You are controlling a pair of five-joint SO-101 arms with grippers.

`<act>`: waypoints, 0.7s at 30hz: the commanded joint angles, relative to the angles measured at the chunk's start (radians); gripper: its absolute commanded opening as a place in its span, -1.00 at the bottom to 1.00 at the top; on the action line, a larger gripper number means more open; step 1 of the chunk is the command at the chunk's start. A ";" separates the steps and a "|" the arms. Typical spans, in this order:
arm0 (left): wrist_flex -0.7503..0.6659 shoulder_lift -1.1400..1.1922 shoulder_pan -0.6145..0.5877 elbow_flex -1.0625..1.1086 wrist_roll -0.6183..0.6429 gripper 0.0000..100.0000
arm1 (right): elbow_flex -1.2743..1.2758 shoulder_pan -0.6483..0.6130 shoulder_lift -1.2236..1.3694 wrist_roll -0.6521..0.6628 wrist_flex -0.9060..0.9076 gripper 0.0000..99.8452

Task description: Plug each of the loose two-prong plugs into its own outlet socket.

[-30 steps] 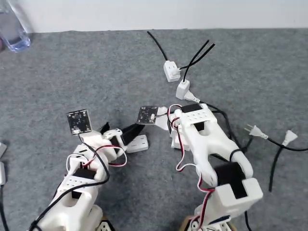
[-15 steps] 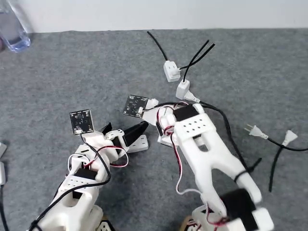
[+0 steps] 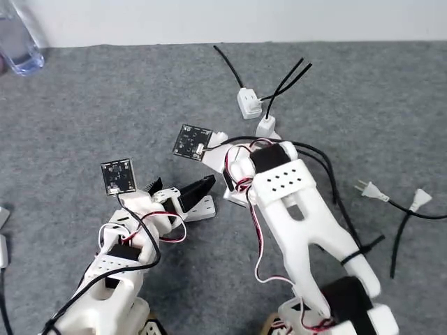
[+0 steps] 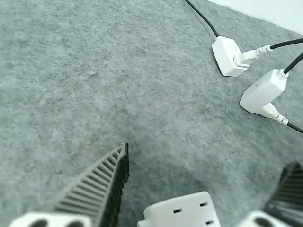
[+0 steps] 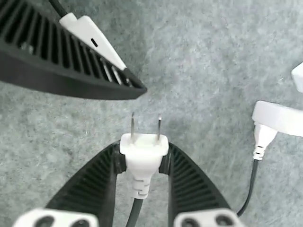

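While between right jaws, plug unsocketed.

Likely a robotics lab or hobby bench, counter covered in grey felt, two white printed arms with bare servo wiring and exposed camera boards, plain white wall at 12 o'clock, clear bottle at 10 o'clock, outlet blocks and corded plugs strewn about

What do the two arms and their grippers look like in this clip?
Both the left arm and right arm are white plastic shells around black servo blocks, with red, white and black wires looping between joints. A hole-dotted white plate tops the right arm. Each wrist carries a small square black circuit board. The left gripper and right gripper have black, ribbed, tapering jaws.
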 commanded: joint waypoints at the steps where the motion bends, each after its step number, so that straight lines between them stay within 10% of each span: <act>1: -0.026 -0.008 0.002 -0.005 -0.003 -0.08 | -0.057 0.001 0.016 -0.011 -0.022 -0.98; 21: -0.028 -0.008 0.032 -0.005 0.000 -0.08 | -0.110 -0.038 0.091 -0.011 -0.061 -0.98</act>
